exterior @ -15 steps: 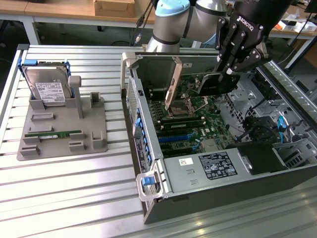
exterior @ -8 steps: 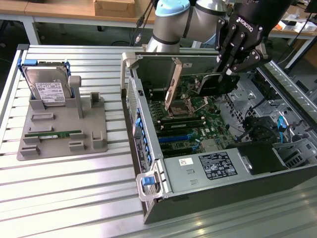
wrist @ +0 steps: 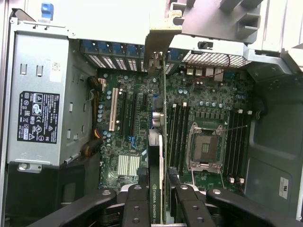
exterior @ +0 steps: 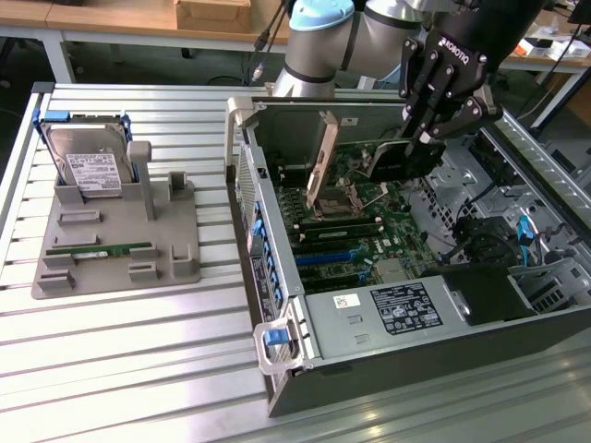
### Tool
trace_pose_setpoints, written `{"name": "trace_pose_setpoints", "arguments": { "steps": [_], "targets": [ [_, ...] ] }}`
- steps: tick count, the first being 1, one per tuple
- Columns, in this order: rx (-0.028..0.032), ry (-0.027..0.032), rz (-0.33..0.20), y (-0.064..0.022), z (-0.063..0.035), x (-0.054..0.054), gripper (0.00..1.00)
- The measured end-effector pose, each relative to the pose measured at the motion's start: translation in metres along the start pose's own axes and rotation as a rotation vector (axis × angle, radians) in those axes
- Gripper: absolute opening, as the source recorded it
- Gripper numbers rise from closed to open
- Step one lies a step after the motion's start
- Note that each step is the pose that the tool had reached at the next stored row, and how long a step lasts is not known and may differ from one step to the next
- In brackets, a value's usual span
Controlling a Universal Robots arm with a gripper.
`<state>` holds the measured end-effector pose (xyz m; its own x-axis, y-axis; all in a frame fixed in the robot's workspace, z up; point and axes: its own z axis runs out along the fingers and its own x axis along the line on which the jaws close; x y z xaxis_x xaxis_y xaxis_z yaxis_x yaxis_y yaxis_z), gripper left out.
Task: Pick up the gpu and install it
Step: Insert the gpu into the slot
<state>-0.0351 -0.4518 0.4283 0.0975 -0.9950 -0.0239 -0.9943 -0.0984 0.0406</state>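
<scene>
At the exterior view's left, a silver hard drive with a white label and a long green memory stick are seated in a grey plastic fixture on the slatted aluminium tabletop. Further right, inside the open grey computer case, the thin black gpu with silver bracket is held on edge over the green motherboard, clamped between the partly closed fingers of the black gripper

Oblique overview; wrist above shared motherboard
</scene>
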Motion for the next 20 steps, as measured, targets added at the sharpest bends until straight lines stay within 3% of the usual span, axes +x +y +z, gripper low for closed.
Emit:
{"name": "trace_pose_setpoints", "arguments": {
  "steps": [13, 15, 20],
  "targets": [
    [0.0000, 0.0000, 0.000, -0.0002, 0.0040, 0.000, 0.26],
    [0.0000, 0.0000, 0.000, -0.0004, 0.0112, 0.000, 0.26],
    [0.0000, 0.0000, 0.000, -0.0005, 0.0122, 0.000, 0.26]
  ]
}}
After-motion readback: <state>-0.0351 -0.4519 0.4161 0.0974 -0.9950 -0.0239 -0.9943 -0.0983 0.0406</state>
